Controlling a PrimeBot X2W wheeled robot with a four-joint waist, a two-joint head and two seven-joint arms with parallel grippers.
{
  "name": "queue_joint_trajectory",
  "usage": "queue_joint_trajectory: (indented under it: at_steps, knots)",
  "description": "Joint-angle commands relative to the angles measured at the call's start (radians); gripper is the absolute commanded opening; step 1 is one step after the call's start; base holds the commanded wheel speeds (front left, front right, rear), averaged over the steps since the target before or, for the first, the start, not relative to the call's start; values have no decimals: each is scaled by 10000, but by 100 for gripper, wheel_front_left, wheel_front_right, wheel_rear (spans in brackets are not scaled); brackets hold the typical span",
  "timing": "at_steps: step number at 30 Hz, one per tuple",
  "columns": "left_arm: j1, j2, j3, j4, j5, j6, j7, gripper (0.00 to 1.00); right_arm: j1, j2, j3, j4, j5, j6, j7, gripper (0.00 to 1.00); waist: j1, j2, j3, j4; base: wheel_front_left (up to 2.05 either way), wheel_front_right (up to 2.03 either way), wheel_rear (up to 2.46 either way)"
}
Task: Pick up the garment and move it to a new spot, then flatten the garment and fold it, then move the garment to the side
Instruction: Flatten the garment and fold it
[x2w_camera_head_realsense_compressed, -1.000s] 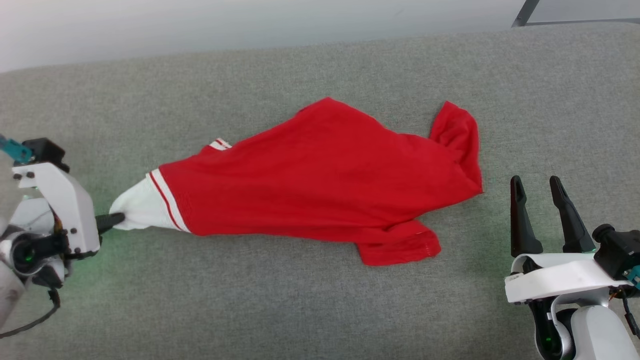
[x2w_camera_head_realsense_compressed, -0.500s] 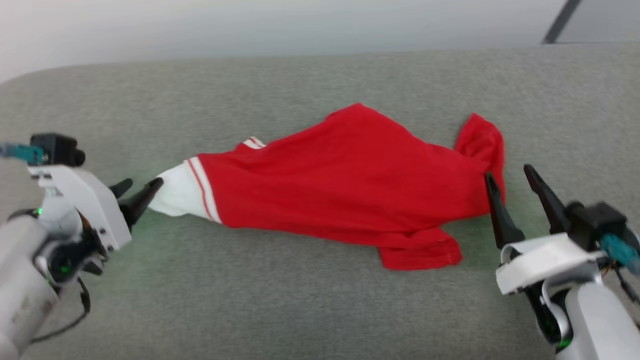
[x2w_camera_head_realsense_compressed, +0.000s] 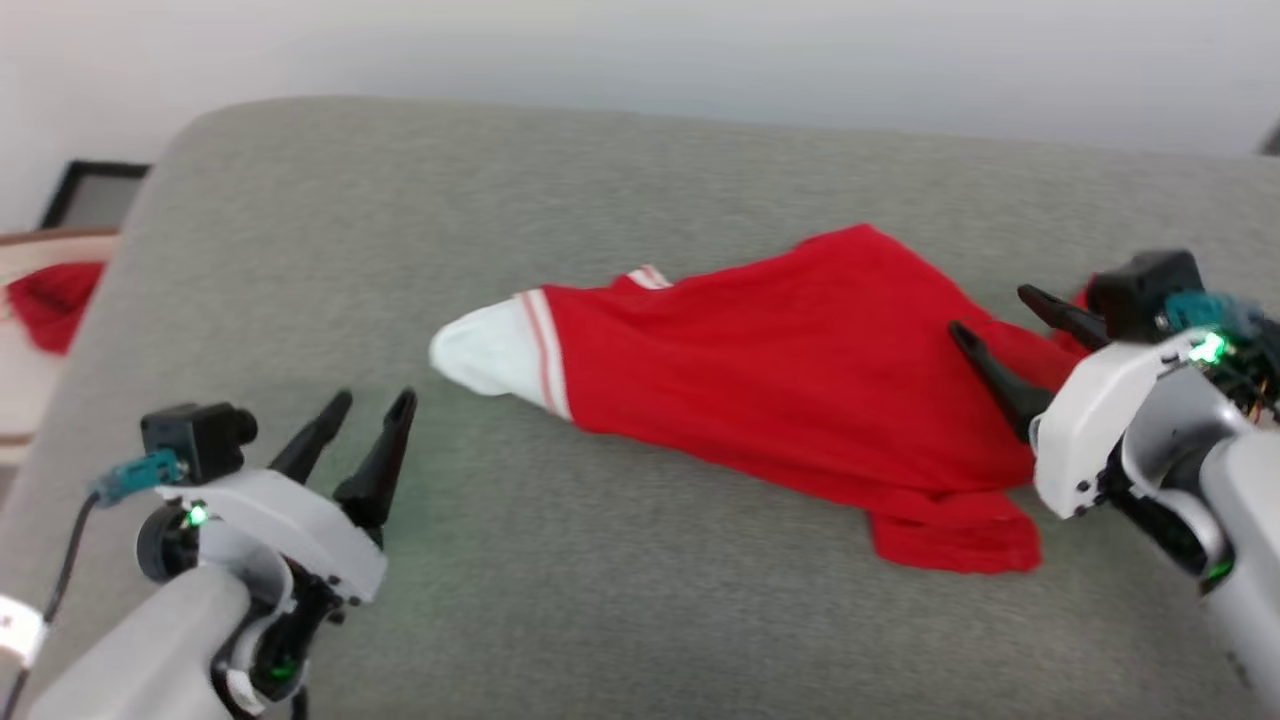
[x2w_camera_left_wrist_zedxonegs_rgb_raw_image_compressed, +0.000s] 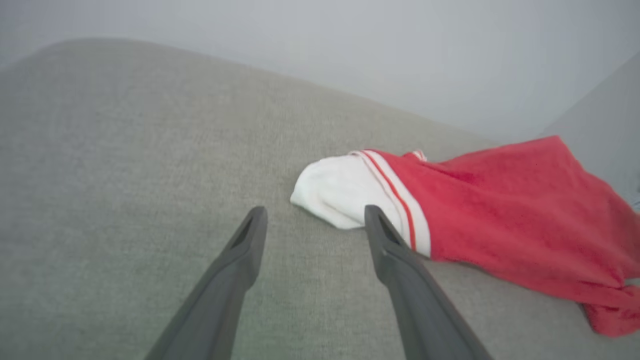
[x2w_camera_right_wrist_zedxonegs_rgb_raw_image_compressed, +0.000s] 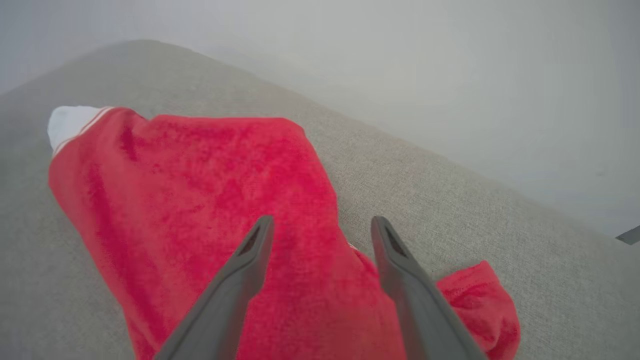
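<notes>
- Head view: the garment (x2w_camera_head_realsense_compressed: 780, 370), a red jersey T-shirt, lies crumpled and drawn out lengthwise across the middle and right of the grey fabric surface (x2w_camera_head_realsense_compressed: 600, 180), well in from its far edge. Its white sleeve (x2w_camera_head_realsense_compressed: 490, 355), with red-and-white stripe trim, points towards the rounded left end. No lettering shows. The left gripper (x2w_camera_head_realsense_compressed: 375, 400) hovers near the front left, jaws spread and empty, apart from the sleeve. The right gripper (x2w_camera_head_realsense_compressed: 990, 310) hangs over the shirt's right end, jaws spread. A separate red cloth lump (x2w_camera_head_realsense_compressed: 50, 300) lies beyond the left end.
- Left wrist view: the left gripper (x2w_camera_left_wrist_zedxonegs_rgb_raw_image_compressed: 315, 210) points at the sleeve (x2w_camera_left_wrist_zedxonegs_rgb_raw_image_compressed: 335, 192), its fingers wide with nothing between them. The red body (x2w_camera_left_wrist_zedxonegs_rgb_raw_image_compressed: 500, 220) trails to the right.
- Right wrist view: the right gripper (x2w_camera_right_wrist_zedxonegs_rgb_raw_image_compressed: 322, 220) is parted above the red cloth (x2w_camera_right_wrist_zedxonegs_rgb_raw_image_compressed: 200, 190). Contact cannot be judged. A folded-under hem corner (x2w_camera_right_wrist_zedxonegs_rgb_raw_image_compressed: 475, 300) lies beside it.
- Handling (judgement): the fabric appears light, soft and limp, so it will drape and bunch rather than slide stiffly. The sleeve cuff and the hem corner offer the best pinch points for spreading it flat.
</notes>
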Motion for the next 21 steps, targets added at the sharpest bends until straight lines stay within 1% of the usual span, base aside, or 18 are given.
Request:
queue_joint_trajectory:
  at_steps: [1, 3, 6, 8, 10, 13, 15, 18, 19, 20, 21]
  knots:
    - [551, -214, 718, -493, 789, 286, -39, 100, -404, -382, 439, 42, 317, -6, 601, 100, 0, -1, -7, 758, 0, 0, 0]
    - [1249, -556, 1728, -1142, 1756, 630, -32, 100, -788, -785, 829, 142, 824, -8, 1319, 100, 0, -1, 48, 1005, 0, 0, 0]
    - [2312, -1200, 2984, -2197, 3170, 751, -38, 100, -1376, -1200, 1179, 346, 1658, -8, 2345, 100, 0, -1, 149, 1311, 0, 0, 0]
    - [2977, -1577, 3493, -2742, 4118, 735, -36, 100, -1710, -1522, 1463, 514, 2011, -8, 3024, 100, 0, -1, 205, 1492, 0, 0, 0]
    - [3397, -1967, 3994, -3173, 4969, 754, -38, 100, -1954, -1668, 1632, 695, 2380, -6, 3652, 100, 0, -1, 263, 1641, 0, 0, 0]
    - [3929, -2431, 4460, -3511, 6116, 657, -37, 100, -2248, -1943, 1827, 957, 2833, -6, 4542, 100, 0, -1, 335, 1816, 0, 0, 0]
    - [4150, -2858, 4778, -3680, 6526, 502, -36, 100, -2374, -2027, 1927, 1100, 3057, -6, 4943, 100, 0, -1, 387, 1889, 0, 0, 0]
    - [4439, -3311, 5191, -3631, 6869, 126, -37, 100, -2463, -2070, 2109, 1195, 3220, -6, 5130, 100, 0, -1, 447, 1960, 0, 0, 0]
    - [4470, -3437, 5312, -3577, 6975, -7, -38, 100, -2459, -2065, 2258, 1079, 3272, -6, 5131, 75, 0, -1, 453, 1978, 0, 0, 0]
    - [4496, -3549, 5414, -3503, 7043, -117, -37, 100, -2460, -2091, 2354, 951, 3336, -6, 5014, 31, 0, -1, 462, 1989, 0, 0, 0]
    - [4548, -3639, 5478, -3401, 7109, -238, -37, 100, -2439, -2123, 2436, 849, 3411, -6, 4899, 0, 0, -1, 466, 1992, 0, 0, 0]
